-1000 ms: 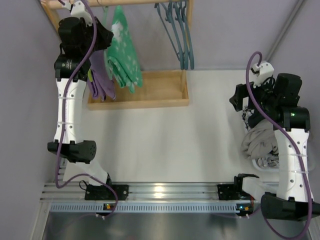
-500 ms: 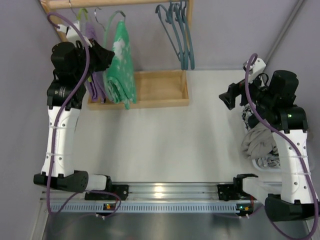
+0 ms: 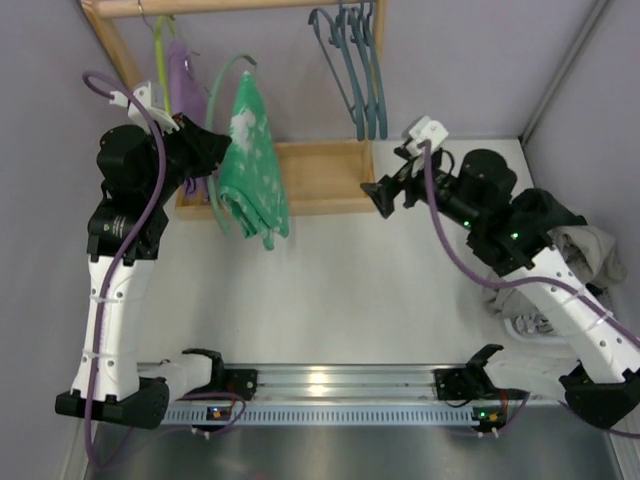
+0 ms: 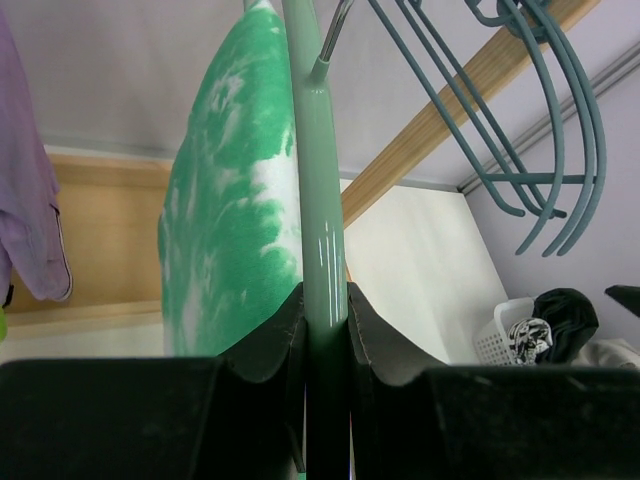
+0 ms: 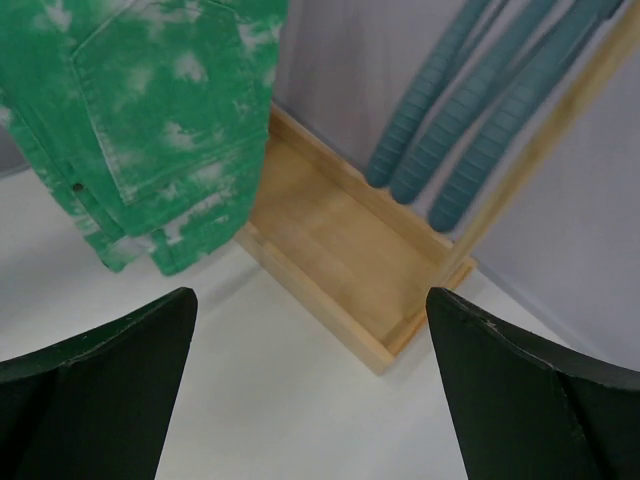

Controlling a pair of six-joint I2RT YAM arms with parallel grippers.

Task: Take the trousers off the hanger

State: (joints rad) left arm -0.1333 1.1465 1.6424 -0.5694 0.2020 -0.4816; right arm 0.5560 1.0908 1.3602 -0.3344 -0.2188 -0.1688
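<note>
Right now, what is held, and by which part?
The left gripper clamps the green hanger by its arm, beside the mint-green trousers; the right gripper is open, empty.

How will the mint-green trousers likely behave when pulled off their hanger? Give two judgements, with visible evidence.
Probably floppy: the green trousers hang in limp folds from the hanger, so they should sag when tugged. Likely to slide freely: the hanger looks smooth, glossy in the left gripper.

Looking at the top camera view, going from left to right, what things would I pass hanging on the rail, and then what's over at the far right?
lilac trousers → mint-green trousers → empty teal hangers → grey laundry heap
</note>
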